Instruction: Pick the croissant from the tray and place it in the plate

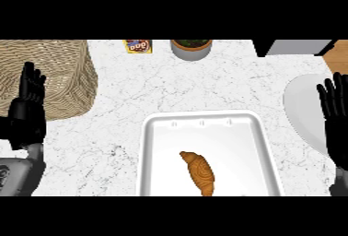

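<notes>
Croissant (198,174) lies inside the white tray (155,152) on the marble desk (204,87), toward the tray's near end. The pale plate (302,110) sits at the right edge, beside the tray. Left hand (31,90) rests with fingers straight and empty near the wicker basket (65,64); right hand (334,99) rests spread and empty over the plate

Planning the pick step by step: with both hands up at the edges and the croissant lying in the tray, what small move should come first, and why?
Probably bring the right hand down and inward over the croissant. It lies untouched in the tray, both hands are open, and the plate sits on that side; the left hand is farther off.
</notes>
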### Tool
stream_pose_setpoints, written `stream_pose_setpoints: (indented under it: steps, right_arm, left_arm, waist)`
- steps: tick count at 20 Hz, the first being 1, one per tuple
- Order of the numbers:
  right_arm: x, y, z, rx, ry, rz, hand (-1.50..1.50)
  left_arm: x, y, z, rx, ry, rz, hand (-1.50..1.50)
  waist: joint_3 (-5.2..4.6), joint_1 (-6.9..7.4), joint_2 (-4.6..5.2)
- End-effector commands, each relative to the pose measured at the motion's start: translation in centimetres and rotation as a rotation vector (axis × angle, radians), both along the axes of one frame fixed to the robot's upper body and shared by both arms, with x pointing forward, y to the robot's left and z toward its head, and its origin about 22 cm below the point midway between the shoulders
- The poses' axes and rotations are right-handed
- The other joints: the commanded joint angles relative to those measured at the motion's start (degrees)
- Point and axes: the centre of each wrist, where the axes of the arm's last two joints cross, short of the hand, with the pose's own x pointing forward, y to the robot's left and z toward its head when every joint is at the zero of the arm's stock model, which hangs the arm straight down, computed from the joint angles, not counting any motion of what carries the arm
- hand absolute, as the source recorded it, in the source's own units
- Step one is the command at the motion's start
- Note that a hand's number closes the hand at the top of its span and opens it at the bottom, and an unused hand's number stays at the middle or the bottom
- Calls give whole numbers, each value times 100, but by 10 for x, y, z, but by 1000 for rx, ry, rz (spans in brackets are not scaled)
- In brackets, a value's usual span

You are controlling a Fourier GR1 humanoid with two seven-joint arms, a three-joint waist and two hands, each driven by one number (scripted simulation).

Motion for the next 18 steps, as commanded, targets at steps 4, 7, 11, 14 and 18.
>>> stream_pose_setpoints:
  steps: [4,7,11,14,18]
  right_arm:
    - [27,55,53,-211,-127,366,150]
    - [30,13,97,-753,-204,285,150]
    - [37,61,67,-467,-226,219,-150]
    - [38,68,39,-431,-228,274,-150]
    - [36,61,46,-510,-216,356,-150]
  left_arm:
    - [-22,-37,-56,-139,345,-157,0]
    - [-26,-43,-53,-162,355,-203,0]
    - [-47,-67,-75,-272,549,-315,0]
    - [-58,-69,-80,-298,572,-328,0]
    - [-68,-61,-85,-302,604,-310,0]
  waist:
    - [-82,356,121]
    - [-315,202,128]
    - [-69,219,133]
    - [-50,260,134]
    - [-57,165,67]
